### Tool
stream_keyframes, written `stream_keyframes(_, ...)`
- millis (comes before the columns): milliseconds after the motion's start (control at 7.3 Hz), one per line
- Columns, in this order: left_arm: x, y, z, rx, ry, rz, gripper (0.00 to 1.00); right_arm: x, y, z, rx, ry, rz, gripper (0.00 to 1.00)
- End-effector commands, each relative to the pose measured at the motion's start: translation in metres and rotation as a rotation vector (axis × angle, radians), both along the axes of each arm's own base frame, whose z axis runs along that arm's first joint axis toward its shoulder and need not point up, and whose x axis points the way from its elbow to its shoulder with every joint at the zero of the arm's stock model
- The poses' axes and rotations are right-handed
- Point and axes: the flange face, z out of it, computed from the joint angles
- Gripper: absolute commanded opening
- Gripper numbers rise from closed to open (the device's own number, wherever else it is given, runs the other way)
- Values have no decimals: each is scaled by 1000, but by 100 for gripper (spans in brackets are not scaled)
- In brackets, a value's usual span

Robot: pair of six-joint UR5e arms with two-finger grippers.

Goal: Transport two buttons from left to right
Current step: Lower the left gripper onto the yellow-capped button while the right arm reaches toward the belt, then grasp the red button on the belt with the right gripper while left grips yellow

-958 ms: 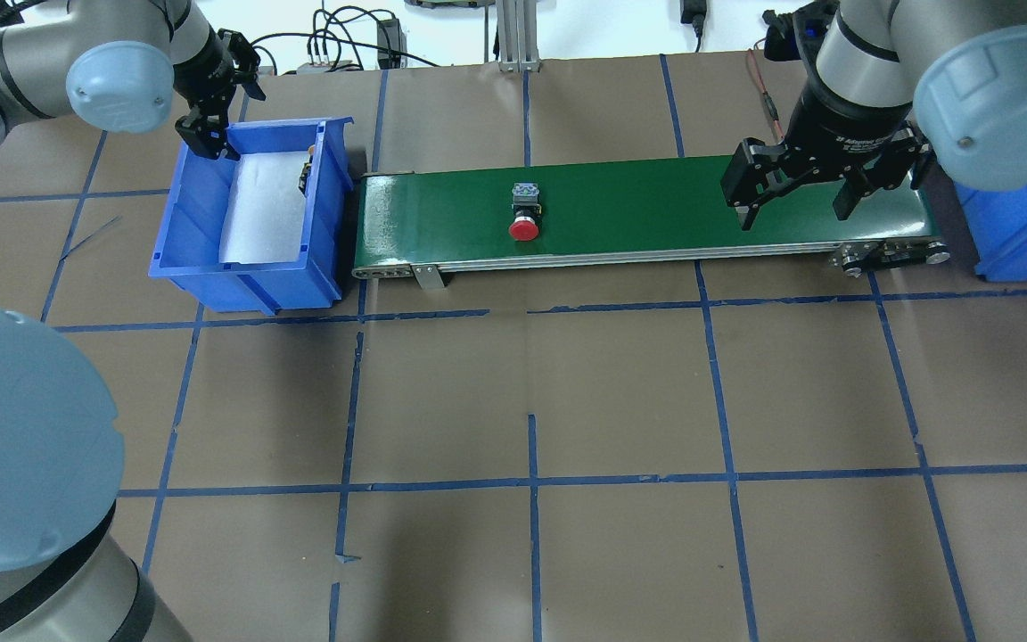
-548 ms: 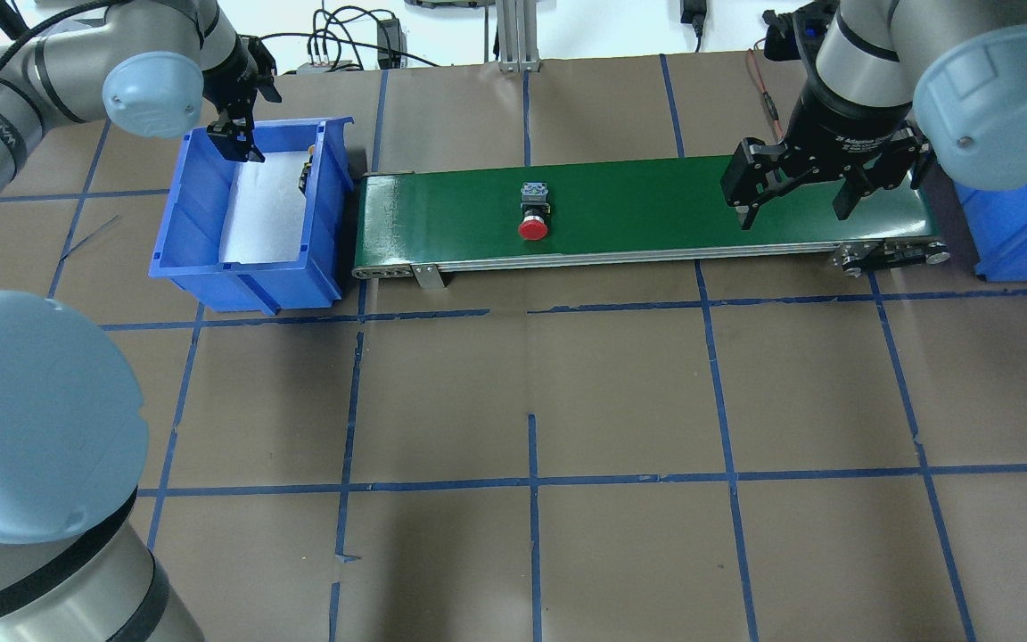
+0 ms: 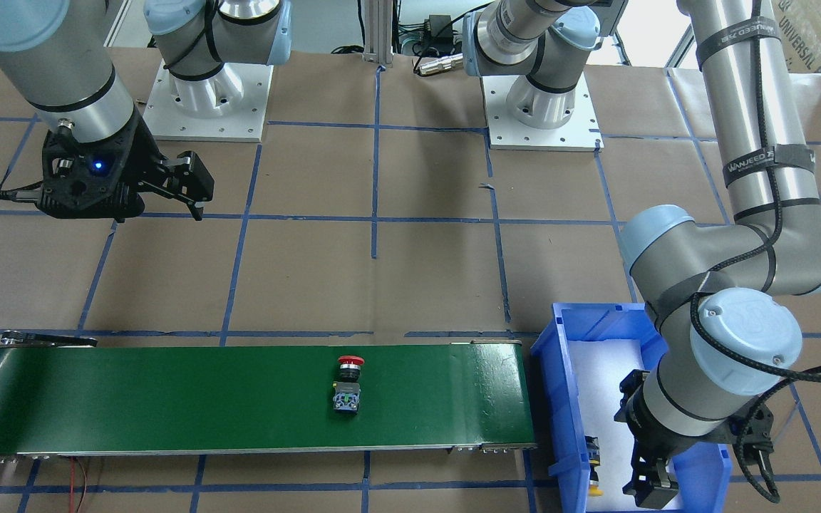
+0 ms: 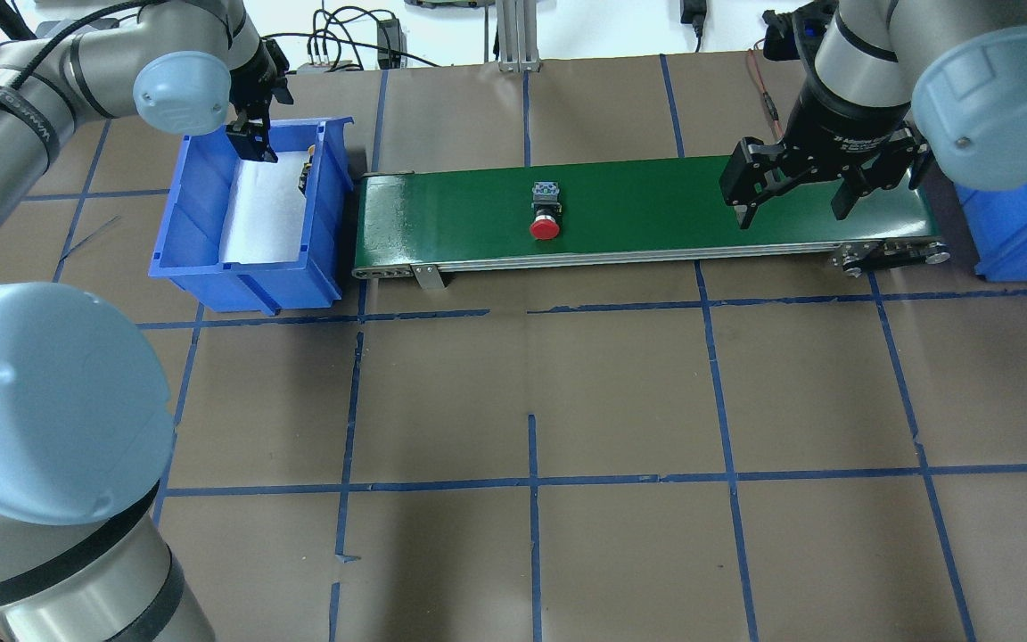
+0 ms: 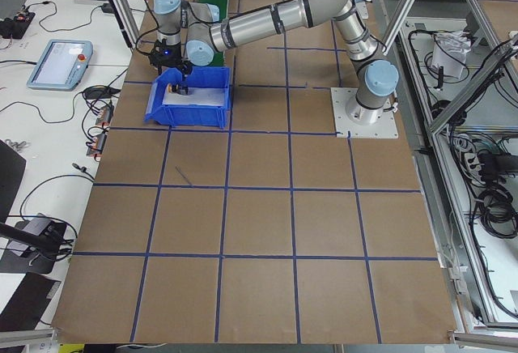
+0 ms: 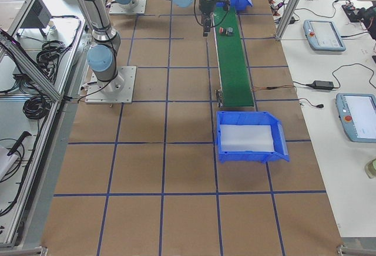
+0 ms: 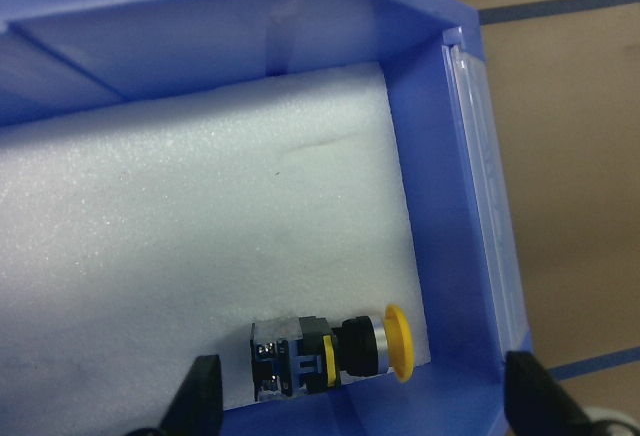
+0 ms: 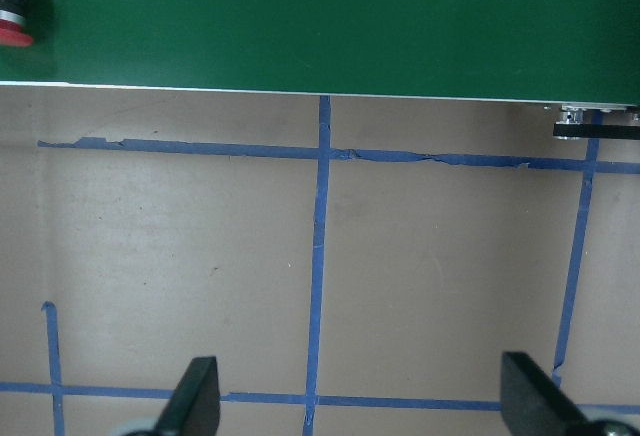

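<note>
Over blue bin [image 4: 201,241]: picking 2nd, yellow button [image 7: 335,356], lying near wall under L gripper [image 7: 370,406], fingers [image 7: 205,396] wide. Red button [image 4: 546,218] midway on conveyor [image 4: 656,196]; R gripper [image 4: 792,203] wide, empty. Next: descend, close w/o catching wall.

Looking along a green conveyor belt [image 6: 234,68] stretching from a near blue bin [image 6: 249,156], lined with white foam, to a far blue bin [image 6: 241,0]. Spotting the red button [image 6: 222,31] lying on its side on the belt's far stretch, cap toward the robot. Noting the right gripper [image 6: 205,28] hanging, pointing down, just beside the belt's robot-side edge, near that button.
</note>
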Motion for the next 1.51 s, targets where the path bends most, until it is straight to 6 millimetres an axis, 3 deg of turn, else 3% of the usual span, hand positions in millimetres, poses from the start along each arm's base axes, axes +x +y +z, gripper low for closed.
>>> stream_keyframes(0, -1, 0, -9, 24, 3, 10, 100, 2, -17, -19, -32, -8, -4, 100)
stream_keyframes(411, -1, 2, -20, 76, 7, 10, 100, 18, -75, -80, -82, -78, -19, 100)
stream_keyframes(548, -1, -2, -13, 59, 6, 12, 100, 36, -93, -98, -83, -80, 5, 100)
stream_keyframes(685, 0, -8, -6, 56, 6, 12, 100, 67, -108, -109, -79, -73, -22, 100)
stream_keyframes(958, -3, -19, -19, 66, 8, 19, 100, 130, -132, -130, -74, -67, -47, 100)
stream_keyframes(1232, -3, -19, -41, 116, 14, 39, 100, 164, -150, -152, -87, 11, -37, 100)
stream_keyframes(1369, -5, -20, -44, 120, 17, 66, 100, 171, -155, -158, -87, 13, -66, 100)
